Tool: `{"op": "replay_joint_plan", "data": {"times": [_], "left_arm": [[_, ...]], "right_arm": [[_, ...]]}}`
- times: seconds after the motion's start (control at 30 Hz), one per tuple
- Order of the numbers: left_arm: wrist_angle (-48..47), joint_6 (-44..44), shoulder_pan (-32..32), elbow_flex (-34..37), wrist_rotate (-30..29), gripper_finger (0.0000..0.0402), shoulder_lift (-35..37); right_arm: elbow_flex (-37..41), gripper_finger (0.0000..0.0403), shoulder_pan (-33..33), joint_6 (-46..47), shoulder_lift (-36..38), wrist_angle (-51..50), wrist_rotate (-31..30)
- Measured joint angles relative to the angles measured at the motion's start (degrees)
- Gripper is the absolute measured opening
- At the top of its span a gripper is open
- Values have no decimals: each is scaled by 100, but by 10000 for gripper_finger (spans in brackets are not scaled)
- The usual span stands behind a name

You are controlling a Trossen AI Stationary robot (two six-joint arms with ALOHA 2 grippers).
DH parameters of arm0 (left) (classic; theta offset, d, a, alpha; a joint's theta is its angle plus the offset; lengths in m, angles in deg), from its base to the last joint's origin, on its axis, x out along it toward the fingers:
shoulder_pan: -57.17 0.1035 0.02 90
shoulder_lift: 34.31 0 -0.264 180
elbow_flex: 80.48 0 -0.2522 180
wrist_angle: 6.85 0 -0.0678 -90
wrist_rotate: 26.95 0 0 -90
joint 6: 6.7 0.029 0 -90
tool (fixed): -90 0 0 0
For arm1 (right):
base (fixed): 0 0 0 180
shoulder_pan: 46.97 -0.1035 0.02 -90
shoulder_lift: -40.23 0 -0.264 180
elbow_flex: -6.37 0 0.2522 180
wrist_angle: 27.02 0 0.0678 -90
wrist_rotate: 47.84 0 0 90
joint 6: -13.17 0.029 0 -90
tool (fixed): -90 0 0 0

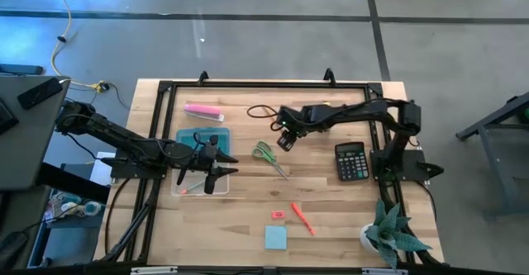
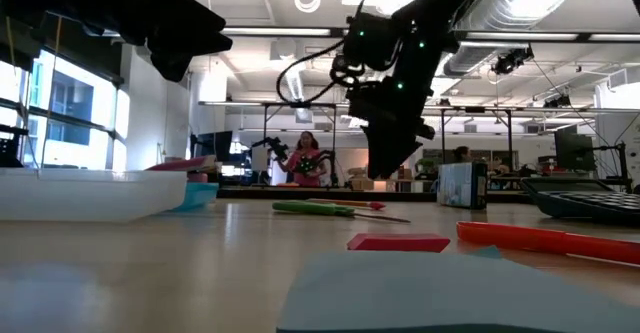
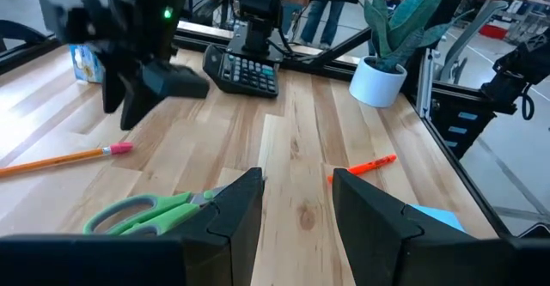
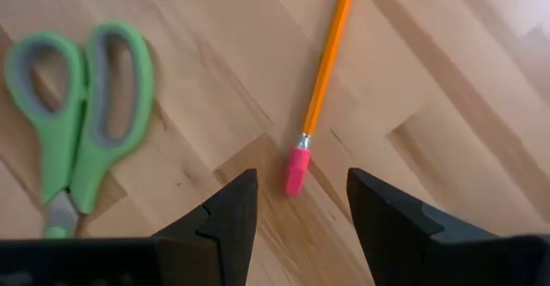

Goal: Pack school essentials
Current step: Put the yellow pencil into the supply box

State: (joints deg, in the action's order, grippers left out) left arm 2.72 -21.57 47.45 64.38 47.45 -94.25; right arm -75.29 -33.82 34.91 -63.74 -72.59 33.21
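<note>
Right gripper [image 4: 296, 204], fingers spread and empty, hovers above the pencil [image 4: 325, 80]; it should probably centre before closing. Left gripper [image 3: 296, 209], part-open, waits over the tray [image 1: 216, 136].

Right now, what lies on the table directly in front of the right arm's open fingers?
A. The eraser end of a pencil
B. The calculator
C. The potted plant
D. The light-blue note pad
A. In the right wrist view the pencil lies with its pink eraser tip just ahead of the gap in the right gripper, whose fingers stand apart and hold nothing; the green-handled scissors lie off to one side.
</note>
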Motion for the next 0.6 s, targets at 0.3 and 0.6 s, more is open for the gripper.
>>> {"op": "replay_joint_plan", "data": {"times": [0.3,0.6], "left_arm": [[0,4,-1,0,-2,131,0],[-3,2,-1,-2,-2,131,-2]], "right_arm": [[0,172,27,17,-409,175,7],[13,171,113,-102,-559,297,47]]}}
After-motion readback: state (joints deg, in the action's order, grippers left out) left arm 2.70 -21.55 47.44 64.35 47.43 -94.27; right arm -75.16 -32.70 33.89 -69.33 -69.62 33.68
